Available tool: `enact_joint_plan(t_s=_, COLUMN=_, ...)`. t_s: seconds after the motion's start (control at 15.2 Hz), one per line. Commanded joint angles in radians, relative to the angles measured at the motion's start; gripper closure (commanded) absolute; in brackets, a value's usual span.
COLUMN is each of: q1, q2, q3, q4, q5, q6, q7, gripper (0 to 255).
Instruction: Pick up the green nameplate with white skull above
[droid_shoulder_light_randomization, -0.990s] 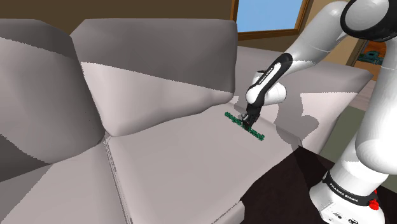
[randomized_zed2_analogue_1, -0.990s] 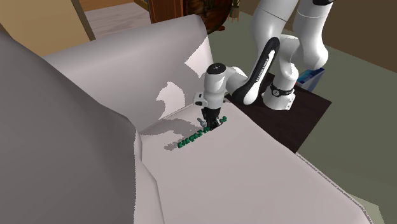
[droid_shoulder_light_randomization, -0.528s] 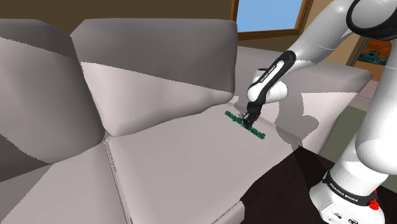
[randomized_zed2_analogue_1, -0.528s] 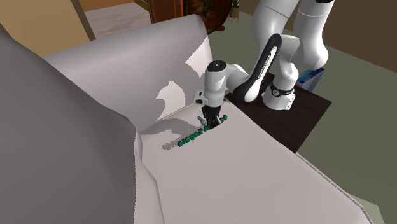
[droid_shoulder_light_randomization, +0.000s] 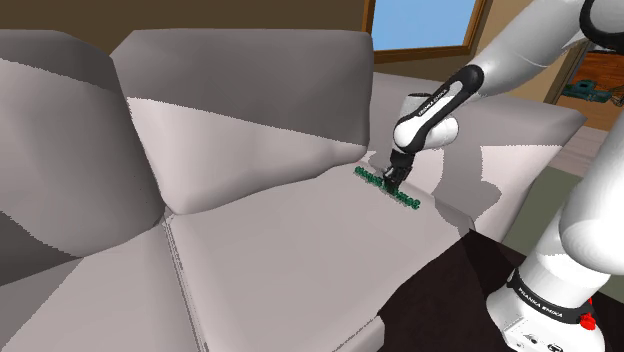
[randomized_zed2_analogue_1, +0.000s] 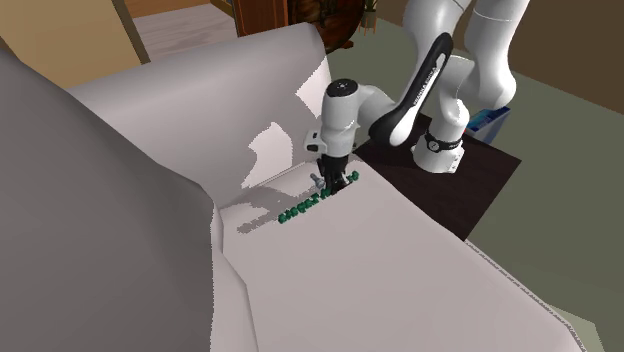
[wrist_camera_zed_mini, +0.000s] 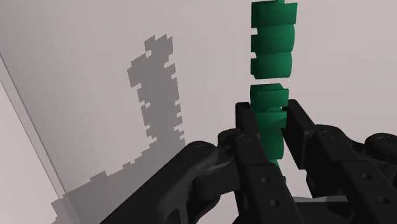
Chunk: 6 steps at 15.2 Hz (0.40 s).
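Note:
The green nameplate (droid_shoulder_light_randomization: 399, 197) is a long strip of raised green letters. It hangs a little above the pale sofa seat (droid_shoulder_light_randomization: 290, 250), and my black gripper (droid_shoulder_light_randomization: 388, 182) is shut on it near its middle. In the second exterior view the nameplate (randomized_zed2_analogue_1: 300, 210) sticks out from the gripper (randomized_zed2_analogue_1: 334, 185) toward the seat's back corner, with its shadow on the cushion below. In the wrist view the two fingers (wrist_camera_zed_mini: 247, 137) clasp the green strip (wrist_camera_zed_mini: 272, 63), which runs on away from the gripper; its shadow falls on the cushion beside it. No white skull shows.
The sofa's grey back cushions (droid_shoulder_light_randomization: 240, 90) rise behind the seat, and a padded armrest (droid_shoulder_light_randomization: 520, 130) lies beside the arm. The dark stand top (randomized_zed2_analogue_1: 470, 180) sits beside the sofa. A window (droid_shoulder_light_randomization: 420, 25) shows behind.
The gripper has risen with the nameplate clasped in it. The strip has left the cushion and its shadow has drawn apart from it.

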Motion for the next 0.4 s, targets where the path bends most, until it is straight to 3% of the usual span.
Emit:
enact_joint_plan(t_s=0.0, q1=0.001, q2=-0.027, q3=-0.003, q4=0.002, q5=-0.016, q6=-0.029, q7=0.013, gripper=255)
enact_joint_plan(t_s=0.33, q1=0.000, q2=-0.068, q3=-0.005, q4=0.009, q5=-0.038, q6=-0.075, q7=0.029, gripper=255)
